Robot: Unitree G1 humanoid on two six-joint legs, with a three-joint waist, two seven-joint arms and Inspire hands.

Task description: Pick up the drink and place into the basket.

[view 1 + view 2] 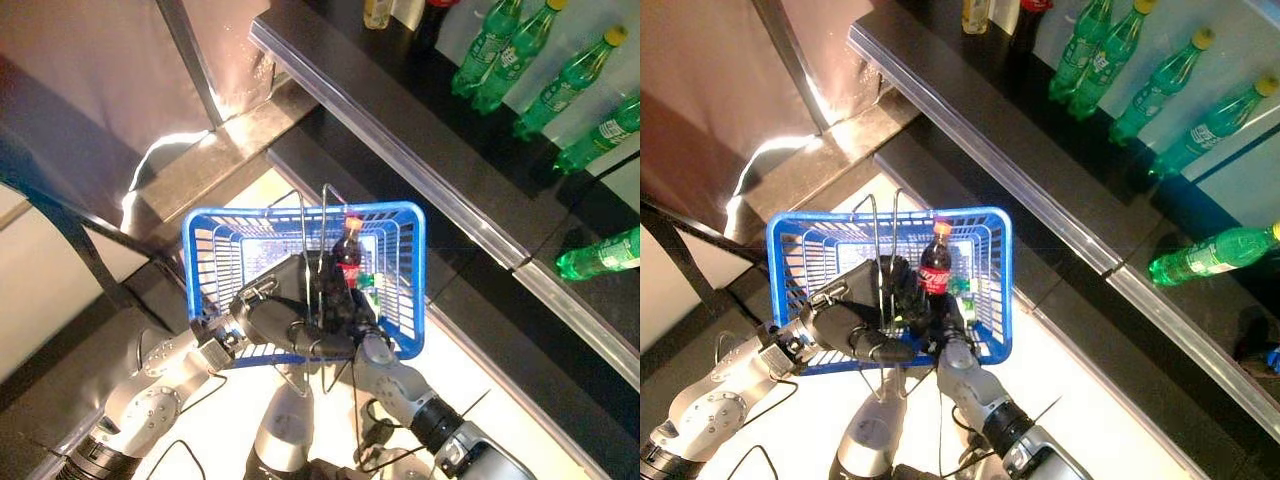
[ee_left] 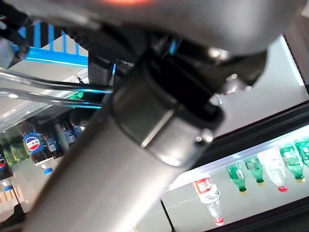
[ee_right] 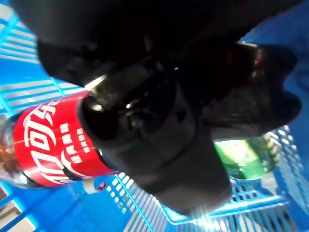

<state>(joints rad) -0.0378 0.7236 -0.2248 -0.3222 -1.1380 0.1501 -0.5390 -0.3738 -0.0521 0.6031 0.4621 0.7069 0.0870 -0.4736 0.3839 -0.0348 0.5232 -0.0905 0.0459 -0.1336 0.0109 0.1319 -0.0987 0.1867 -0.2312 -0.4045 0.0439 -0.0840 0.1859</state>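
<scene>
Red-labelled cola bottle (image 1: pixel 934 268) stands upright inside the blue basket (image 1: pixel 997 290), right hand (image 1: pixel 912 295) fingers clenched round it.

Green bottles (image 1: pixel 560 85) stand in a slanted row on the dark shelf (image 1: pixel 470 180) at 1 to 2 o'clock — another green bottle (image 1: pixel 600 255) stands apart at 3 o'clock. A yellowish bottle (image 1: pixel 377 12) and a dark one (image 1: pixel 432 20) stand at 12 o'clock. A metal post (image 1: pixel 190 60) rises at 11 o'clock — its foot looks set on a grey ledge (image 1: pixel 200 165).
</scene>
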